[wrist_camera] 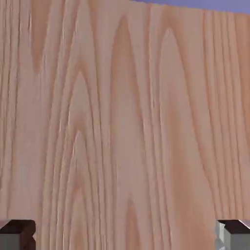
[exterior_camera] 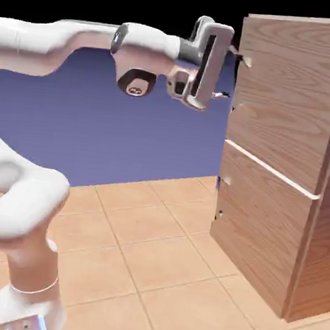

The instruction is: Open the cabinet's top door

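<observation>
Gripper (exterior_camera: 229, 76) spread wide, nothing between the fingers, nosing level at the top door (exterior_camera: 285, 94) from just beside its near edge. Approach step, I'd say: the door looks shut. Handle (exterior_camera: 237, 82) sits right by the fingertips (the hand view shows only wood grain). Next comes lining the fingers around that handle, then closing.
</observation>
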You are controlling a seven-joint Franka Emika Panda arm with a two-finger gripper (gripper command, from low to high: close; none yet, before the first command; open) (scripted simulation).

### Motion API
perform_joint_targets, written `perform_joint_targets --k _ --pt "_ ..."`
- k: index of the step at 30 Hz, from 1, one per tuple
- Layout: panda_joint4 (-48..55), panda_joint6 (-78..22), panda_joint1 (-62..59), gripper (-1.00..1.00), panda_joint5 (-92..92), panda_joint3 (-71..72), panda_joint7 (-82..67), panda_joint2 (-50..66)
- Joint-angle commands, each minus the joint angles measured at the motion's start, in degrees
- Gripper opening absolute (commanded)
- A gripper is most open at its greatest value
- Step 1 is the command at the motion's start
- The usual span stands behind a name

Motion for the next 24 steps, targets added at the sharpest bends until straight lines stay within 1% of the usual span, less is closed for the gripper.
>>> perform_joint_targets --k 1,24 --pt "0.8 0.0 -1.2 0.0 2.5 1.3 1.9 -0.5" --pt "18.0 0.2 -27.8 0.0 59.8 30.8 44.8 -12.5"
